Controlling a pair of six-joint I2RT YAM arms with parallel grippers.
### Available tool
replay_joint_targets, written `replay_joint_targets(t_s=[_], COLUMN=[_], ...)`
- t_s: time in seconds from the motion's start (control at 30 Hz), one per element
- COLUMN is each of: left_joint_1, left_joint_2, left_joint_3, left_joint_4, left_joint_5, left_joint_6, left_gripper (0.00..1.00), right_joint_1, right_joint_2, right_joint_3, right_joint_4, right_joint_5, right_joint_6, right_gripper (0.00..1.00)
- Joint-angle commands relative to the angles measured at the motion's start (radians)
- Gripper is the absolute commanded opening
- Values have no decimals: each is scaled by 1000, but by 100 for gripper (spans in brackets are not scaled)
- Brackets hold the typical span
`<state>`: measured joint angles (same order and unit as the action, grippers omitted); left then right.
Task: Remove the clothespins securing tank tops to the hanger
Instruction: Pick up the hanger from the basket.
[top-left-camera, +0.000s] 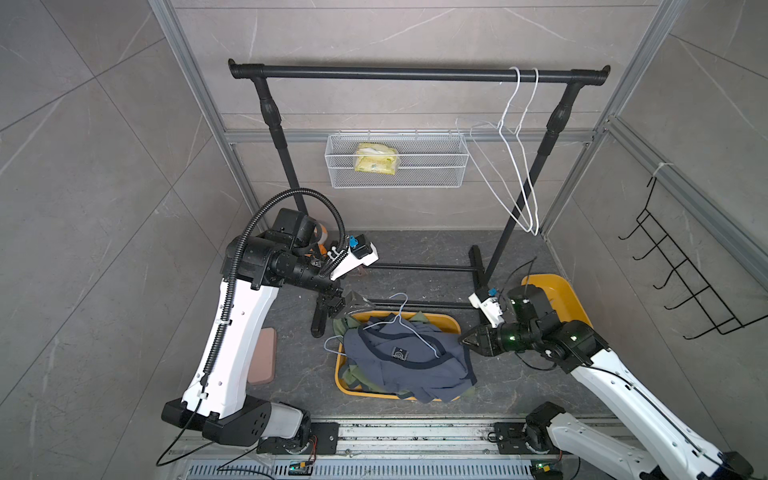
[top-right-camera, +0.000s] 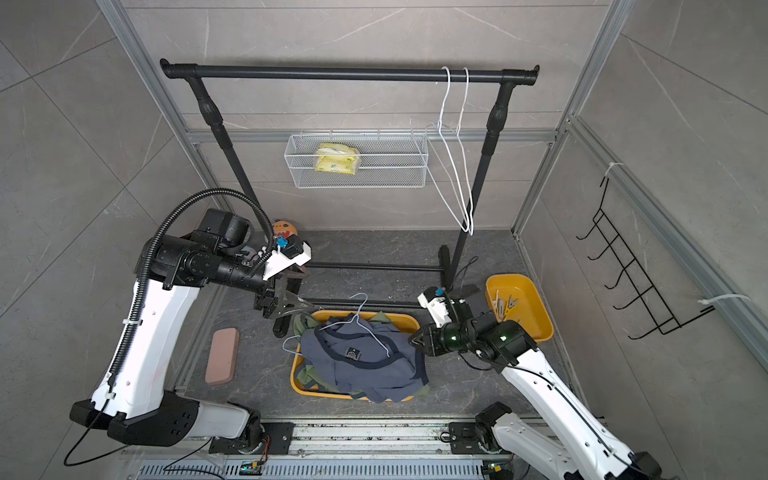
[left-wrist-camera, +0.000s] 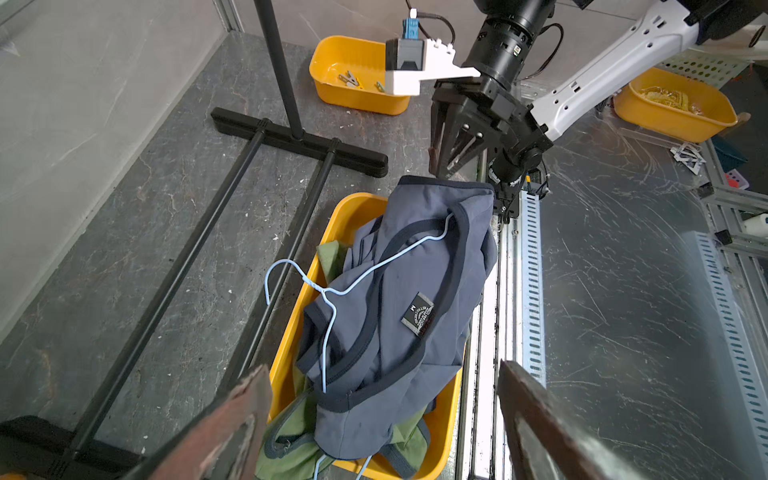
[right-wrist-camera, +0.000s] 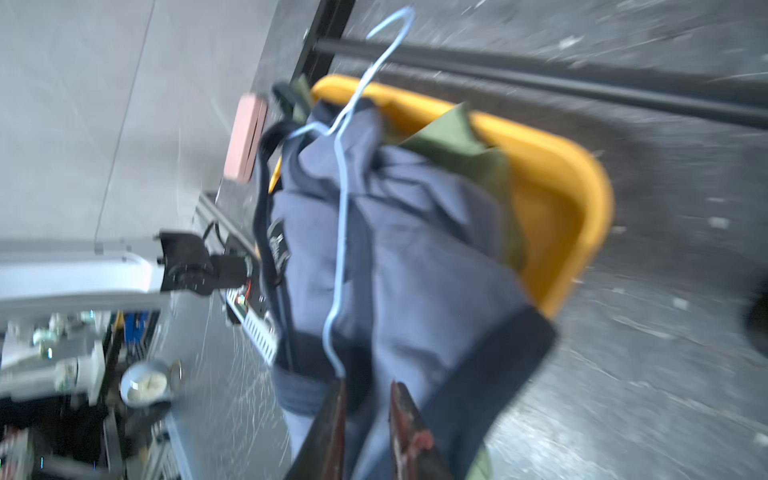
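Right wrist view: my right gripper (right-wrist-camera: 368, 386), nearer, sat at the navy top (right-wrist-camera: 415, 249), clamped or not unclear; left gripper (left-wrist-camera: 378, 370) gaped.

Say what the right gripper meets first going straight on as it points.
Probably the navy tank top, at its dark-trimmed edge over the yellow bin; the right gripper looks close to it, though depth is unclear.

Grey tiled walls (top-left-camera: 415, 33), dark marbled floor (top-left-camera: 415, 249), black garment rack (top-left-camera: 415, 74).
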<state>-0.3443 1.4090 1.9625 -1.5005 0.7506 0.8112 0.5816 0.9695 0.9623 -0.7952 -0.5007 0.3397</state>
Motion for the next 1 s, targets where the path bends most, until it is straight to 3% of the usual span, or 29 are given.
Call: replay_joint_targets(t_s=[0.0,0.1,0.23,0.67,0.97], left_joint_1=[-3,-2,-2,-3,-3], left_joint_2=[-15,-21,-37,-62,-62], left_joint_3=[4,-4,-33,-79,-88], left_joint_4=[16,16,17,17,11], left_joint_5=[3,-3,-5,28,24], left_joint_6=[-22,-21,-16,-5,2], left_gripper=[88,88,88,88,88], right_joint_1=[100,181,213,224,227], right_joint_2=[92,204,317,641,723], right_joint_3=[93,171,246,398,403], right_joint_4=[37,66,130,173,182], right_joint_5=[102,160,184,206,214], right_joint_6=[6,-10,-8,-27,-31], right_gripper=[24,24,24,27,28])
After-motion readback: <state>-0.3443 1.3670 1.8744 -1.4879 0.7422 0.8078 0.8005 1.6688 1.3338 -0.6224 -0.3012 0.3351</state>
